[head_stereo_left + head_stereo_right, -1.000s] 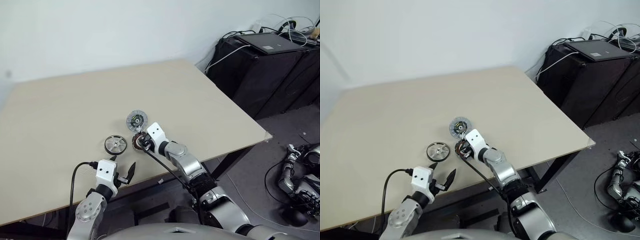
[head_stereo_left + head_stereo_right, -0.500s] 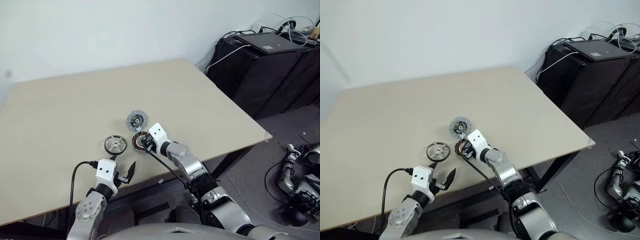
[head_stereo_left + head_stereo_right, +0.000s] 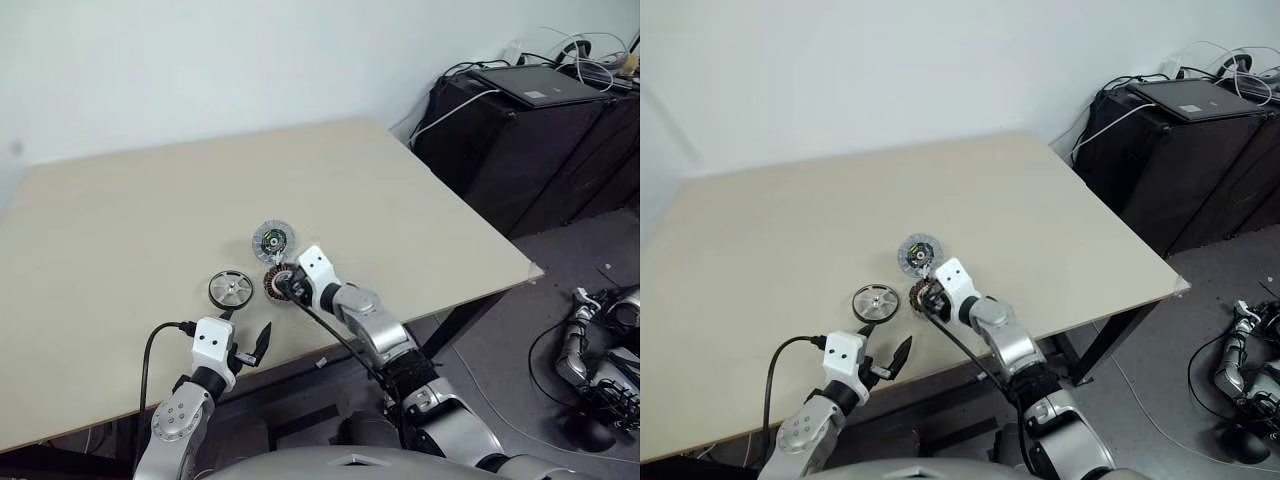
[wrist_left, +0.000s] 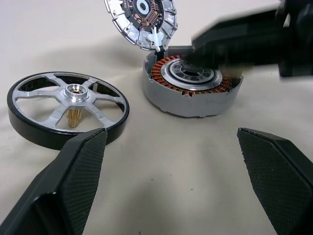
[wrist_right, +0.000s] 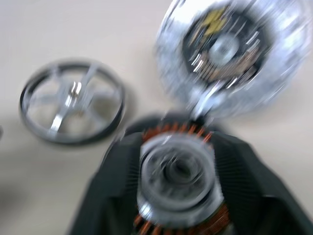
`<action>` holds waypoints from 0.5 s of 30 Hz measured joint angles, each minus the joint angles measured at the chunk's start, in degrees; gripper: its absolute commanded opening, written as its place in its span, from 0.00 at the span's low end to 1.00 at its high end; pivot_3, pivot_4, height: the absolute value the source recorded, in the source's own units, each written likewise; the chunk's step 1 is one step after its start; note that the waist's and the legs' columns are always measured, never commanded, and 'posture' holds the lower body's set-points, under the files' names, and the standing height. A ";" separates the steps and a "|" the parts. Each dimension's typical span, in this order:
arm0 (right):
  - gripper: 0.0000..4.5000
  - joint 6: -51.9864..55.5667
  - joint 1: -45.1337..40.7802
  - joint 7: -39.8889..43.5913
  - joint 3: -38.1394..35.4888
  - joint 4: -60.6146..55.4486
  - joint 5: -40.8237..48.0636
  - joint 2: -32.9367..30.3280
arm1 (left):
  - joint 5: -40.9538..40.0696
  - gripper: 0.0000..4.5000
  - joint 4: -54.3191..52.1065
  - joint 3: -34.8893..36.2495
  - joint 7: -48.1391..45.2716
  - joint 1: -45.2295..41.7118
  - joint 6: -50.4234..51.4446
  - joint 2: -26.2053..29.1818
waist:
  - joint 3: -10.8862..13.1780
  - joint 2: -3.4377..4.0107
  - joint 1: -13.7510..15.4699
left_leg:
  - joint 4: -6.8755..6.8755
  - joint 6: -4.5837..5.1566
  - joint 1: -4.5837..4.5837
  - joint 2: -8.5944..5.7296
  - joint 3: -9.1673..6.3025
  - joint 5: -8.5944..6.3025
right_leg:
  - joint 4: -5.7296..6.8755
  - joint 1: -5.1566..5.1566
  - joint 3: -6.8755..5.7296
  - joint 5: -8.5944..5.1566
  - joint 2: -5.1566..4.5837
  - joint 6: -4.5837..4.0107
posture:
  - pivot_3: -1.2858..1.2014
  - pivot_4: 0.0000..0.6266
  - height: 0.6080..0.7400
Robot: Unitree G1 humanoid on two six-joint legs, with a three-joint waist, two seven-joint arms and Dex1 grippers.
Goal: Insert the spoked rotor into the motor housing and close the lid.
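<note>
Rotor (image 3: 231, 289) sits flat on table (image 3: 120, 220), uninserted. Left gripper (image 3: 243, 346) hangs wide, empty, near front edge. Housing (image 3: 279, 282) lies just right; right gripper (image 3: 285, 286) flanks it, fingers loosened from 1 second back, grip uncertain. Lid (image 3: 272, 240) behind. Far tabletop open.

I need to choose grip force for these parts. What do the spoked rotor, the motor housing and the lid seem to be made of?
Spoked rotor: bright machined metal spokes, matte black rim, possibly rubber or coated; brass-coloured hub pin.
Motor housing: dull grey metal shell, coppery wire windings around a polished metal centre.
Lid: shiny ribbed metal rim around a dark inner face with copper-toned traces, perhaps a circuit board.
</note>
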 measured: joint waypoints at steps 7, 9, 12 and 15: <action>0.00 0.22 -1.73 -3.74 1.01 -0.41 -3.76 -0.57 | 0.00 1.00 0.00 -0.01 -0.01 -0.50 0.00 -0.01 | 0.00 0.00 -0.04 | -0.01 0.00 -0.02 0.00 0.05 0.00 | 0.00 -0.03 0.02 0.00 0.00 0.00 | 0.52 0.00 1.00; 0.00 0.32 -2.71 -4.55 1.43 -0.12 -4.97 -0.70 | 0.00 1.00 0.00 -0.05 -0.02 -0.66 0.00 -0.07 | 0.00 -0.01 -0.04 | -0.02 0.00 -0.01 0.00 0.05 0.00 | 0.00 -0.02 0.02 0.00 0.00 0.00 | 0.52 0.00 1.00; 0.00 1.12 -3.92 -4.55 2.71 1.49 -6.51 -1.14 | 0.00 1.00 0.00 -0.09 0.01 -0.64 0.00 -0.11 | 0.00 -0.01 -0.06 | -0.02 0.00 -0.01 0.00 0.05 0.00 | -0.01 -0.02 0.02 0.00 0.00 0.00 | 0.52 0.00 1.00; 0.00 1.68 -4.04 -4.09 3.60 3.38 -7.45 -1.47 | 0.00 1.00 0.00 -0.10 0.06 -0.57 -0.01 -0.15 | 0.01 -0.03 -0.02 | -0.02 0.00 -0.03 0.00 0.05 0.00 | -0.01 -0.03 0.02 0.00 0.00 -0.01 | 0.52 0.00 1.00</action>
